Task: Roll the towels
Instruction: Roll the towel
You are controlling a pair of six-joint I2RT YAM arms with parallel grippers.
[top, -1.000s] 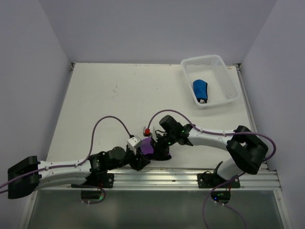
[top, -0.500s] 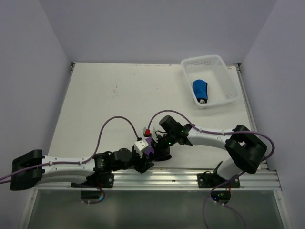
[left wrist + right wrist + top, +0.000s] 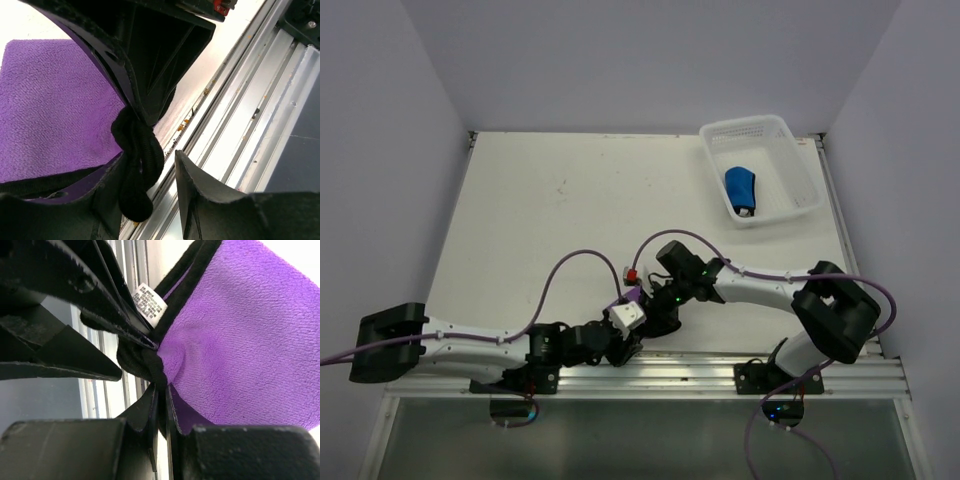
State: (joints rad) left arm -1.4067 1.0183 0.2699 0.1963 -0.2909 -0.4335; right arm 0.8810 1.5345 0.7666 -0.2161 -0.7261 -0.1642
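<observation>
Right jaws pinch purple towel point(image 3: 240, 340), overhead obscured

- Soft, even light falls from above; the white table point(image 3: 570, 200) is bright, with no hard glare.
- Shadows are faint, just a dim smudge beneath the arms point(image 3: 760, 285).
- From the left wrist, the metal rail point(image 3: 260, 100) gleams pale, while the black fingers point(image 3: 210, 200) sit dark and slightly soft.
- From the right wrist, the purple towel point(image 3: 240, 340) shows crisp nap; the near fingers point(image 3: 60, 445) blur.
</observation>
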